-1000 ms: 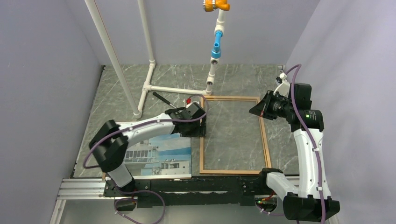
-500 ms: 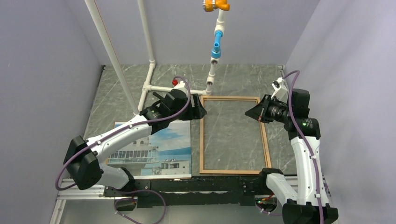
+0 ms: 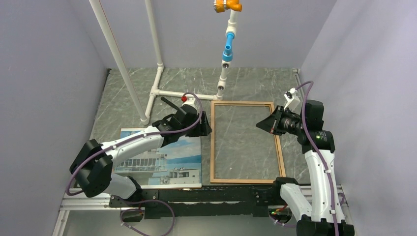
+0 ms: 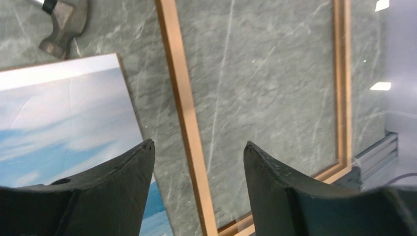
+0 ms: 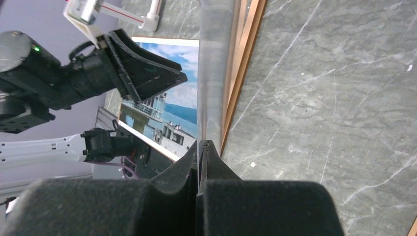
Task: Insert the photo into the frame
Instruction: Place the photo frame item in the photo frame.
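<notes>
1. The counter (image 3: pixel 246 83) is grey marble. It carries both of the task's things side by side on its near half.
2. The frame (image 3: pixel 212 147) lies flat right of centre, and bare counter shows through its opening. Its thin orange-brown rails look light, stiff and easily nudged.
3. A clear sheet (image 5: pixel 214 73) stands edge-on above the frame's right rail. It looks rigid, slick and breakable.
4. The photo (image 3: pixel 182 160) lies face up toward the near-left corner. Its right edge runs just beside the frame's left rail, with a narrow strip of counter between them. It is not yet in the frame.
5. I judge the photo thin, light, bendy and glossy, so pads may slip or crease it. Lying flat, it offers no edge to pinch from above. The far-right corner or right edge, nearest the frame, looks the best hold, once teased up.
6. The left fingers (image 3: pixel 204 125) are spread wide and hold nothing. They hover over that far-right corner and the frame's left rail.
7. The right fingers (image 5: pixel 200 157) are pressed fully together, apparently pinching the clear sheet's edge.
</notes>
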